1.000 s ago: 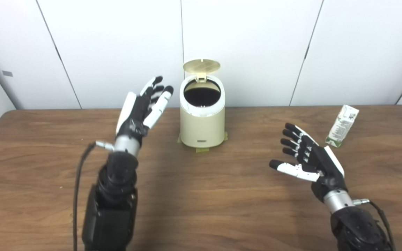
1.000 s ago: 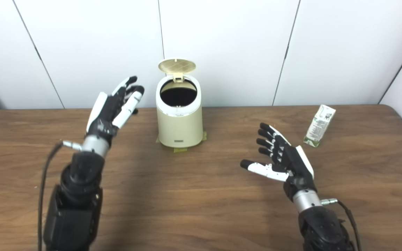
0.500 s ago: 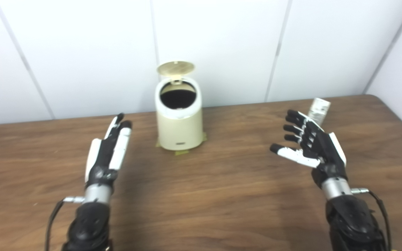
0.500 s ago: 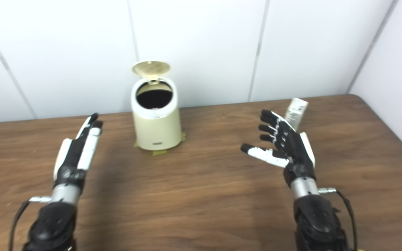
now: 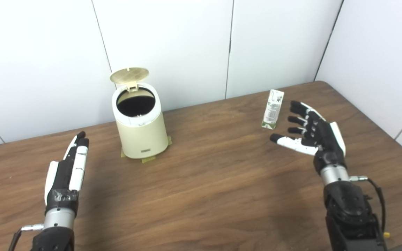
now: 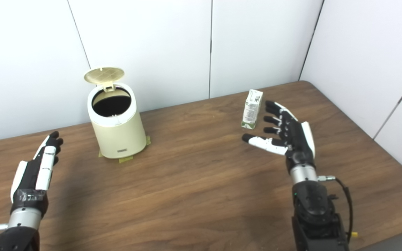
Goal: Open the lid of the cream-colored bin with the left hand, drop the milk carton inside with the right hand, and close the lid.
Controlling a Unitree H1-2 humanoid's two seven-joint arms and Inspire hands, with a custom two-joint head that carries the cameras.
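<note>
The cream-colored bin [image 5: 141, 137] stands on the wooden table [image 5: 204, 174] with its round lid [image 5: 129, 75] tipped up and back, showing a dark inside. A small white and green milk carton [image 5: 273, 108] stands on the table to the right of the bin. My right hand [image 5: 312, 134] hovers open just right of the carton, palm toward it, not touching. My left hand [image 5: 67, 170] is open and flat, above the table, to the left and front of the bin.
Green tape patches [image 5: 148, 159] stick out under the bin's base. White wall panels [image 5: 187, 45] close the back and right. The table's right edge [image 5: 379, 125] runs near my right arm.
The camera has swung to the right. My left hand has dropped from beside the bin's rim. My right hand has moved forward to beside the carton.
</note>
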